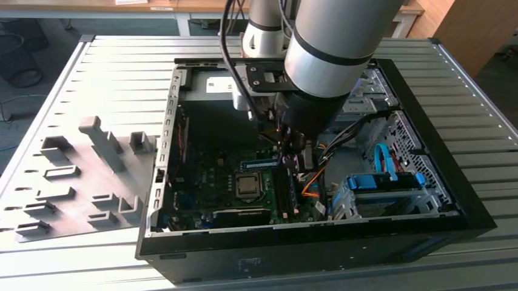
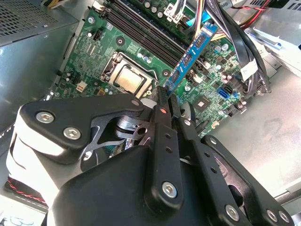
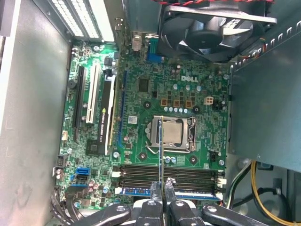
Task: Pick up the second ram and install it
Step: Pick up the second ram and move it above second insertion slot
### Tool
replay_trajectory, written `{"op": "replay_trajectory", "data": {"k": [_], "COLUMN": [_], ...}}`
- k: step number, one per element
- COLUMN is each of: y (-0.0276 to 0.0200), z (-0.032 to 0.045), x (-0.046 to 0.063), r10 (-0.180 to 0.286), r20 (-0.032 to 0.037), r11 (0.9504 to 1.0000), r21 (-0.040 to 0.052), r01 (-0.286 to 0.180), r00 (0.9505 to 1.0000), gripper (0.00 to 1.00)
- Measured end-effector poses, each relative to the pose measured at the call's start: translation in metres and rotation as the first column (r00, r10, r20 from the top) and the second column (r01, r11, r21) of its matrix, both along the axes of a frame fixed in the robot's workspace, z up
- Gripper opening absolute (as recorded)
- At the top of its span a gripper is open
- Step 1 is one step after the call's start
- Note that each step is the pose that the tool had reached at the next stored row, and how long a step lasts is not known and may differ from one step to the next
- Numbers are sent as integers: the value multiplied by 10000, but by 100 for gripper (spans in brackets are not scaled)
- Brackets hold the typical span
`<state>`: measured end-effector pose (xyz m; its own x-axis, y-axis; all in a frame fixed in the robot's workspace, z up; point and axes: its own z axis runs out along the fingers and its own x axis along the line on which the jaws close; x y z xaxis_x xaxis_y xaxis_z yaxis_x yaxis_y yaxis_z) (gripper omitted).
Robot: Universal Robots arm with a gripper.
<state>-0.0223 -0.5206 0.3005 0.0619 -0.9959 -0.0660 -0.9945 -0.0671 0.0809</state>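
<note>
Pinching the thin blue-green second ram stick [image 2: 190, 60] by one end, the black two-finger claw [image 2: 167, 99] hangs it over the slot-rail edge of the green motherboard [image 3: 136, 101]; looks light, stiff, kinda fragile, so edge-grip only.

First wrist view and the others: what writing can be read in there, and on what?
Board: white brand logo near the fan; brand names left unquoted.
Black card: white brand and model lettering, likewise unquoted.
Ram in the hand: chip print too small to read.
Case: front label too small to read.
</note>
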Motion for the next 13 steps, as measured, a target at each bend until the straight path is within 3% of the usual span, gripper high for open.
{"op": "replay_trajectory", "data": {"k": [13], "y": [0], "z": [0], "x": [0], "r10": [-285], "r20": [0], "r11": [9996], "r21": [-1], "r01": [285], "r00": [9996], "gripper": [14]}}
